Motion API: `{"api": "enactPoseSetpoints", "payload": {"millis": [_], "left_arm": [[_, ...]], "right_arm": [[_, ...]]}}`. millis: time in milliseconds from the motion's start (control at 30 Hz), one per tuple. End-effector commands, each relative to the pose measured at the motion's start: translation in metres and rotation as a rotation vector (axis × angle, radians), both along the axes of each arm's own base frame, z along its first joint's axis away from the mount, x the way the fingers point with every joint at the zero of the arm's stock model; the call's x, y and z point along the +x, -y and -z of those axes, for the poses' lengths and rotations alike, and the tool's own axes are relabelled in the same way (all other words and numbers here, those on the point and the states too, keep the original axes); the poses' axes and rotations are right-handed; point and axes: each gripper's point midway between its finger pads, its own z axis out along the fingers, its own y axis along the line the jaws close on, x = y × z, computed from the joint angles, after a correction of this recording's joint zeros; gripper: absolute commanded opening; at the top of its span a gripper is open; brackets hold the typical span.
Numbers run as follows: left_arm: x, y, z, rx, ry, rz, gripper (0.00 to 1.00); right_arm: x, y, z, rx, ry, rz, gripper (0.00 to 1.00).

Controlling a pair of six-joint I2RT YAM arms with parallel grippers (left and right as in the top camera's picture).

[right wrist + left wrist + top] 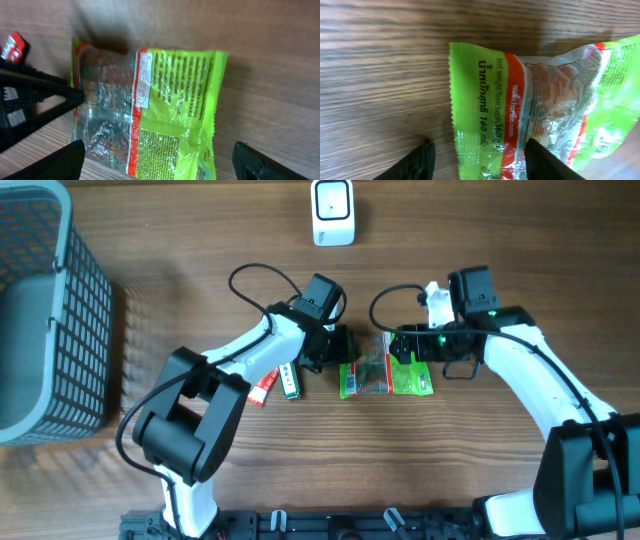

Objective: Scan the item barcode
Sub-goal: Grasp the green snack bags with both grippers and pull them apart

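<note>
The item is a green and red snack packet [372,378] with a clear middle, lying flat on the wooden table between both arms. My left gripper [345,352] is at its left end. In the left wrist view the packet [530,100] has its green edge between the dark fingers [415,162] of that gripper [480,162], which stands open and part closed. My right gripper [405,352] is at the right end. It [160,165] stands wide open astride the packet [170,100]. I cannot make out the barcode for certain. A white scanner [333,213] stands at the back.
A grey mesh basket [45,310] fills the left side. A small red packet [262,388] and a small green one [290,380] lie just left of the item, under the left arm. The left gripper's finger [35,97] shows in the right wrist view.
</note>
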Motion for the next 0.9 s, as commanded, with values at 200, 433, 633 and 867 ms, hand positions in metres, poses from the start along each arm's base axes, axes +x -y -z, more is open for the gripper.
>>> {"api": "enactPoseSetpoints", "payload": {"millis": [200,433,633,867], "left_arm": [[-0.025,0.009,0.022,-0.045,-0.126,0.037,0.44],[-0.03,0.016,0.018,-0.087,-0.153,0.051,0.22],[-0.03,0.016,0.018,-0.087,-0.152,0.051,0.21],[-0.032,0.019,0.015,-0.111,-0.162,0.059,0.18]], "right_arm": [[-0.043,-0.019,0.047,0.166,-0.128,0.07,0.93],[-0.054,-0.036,0.051,0.299,-0.163,0.1,0.68],[-0.058,-0.064,0.029,0.521,-0.159,0.035,0.52],[-0.056,-0.061,0.038,0.525,-0.16,0.108,0.26]]}}
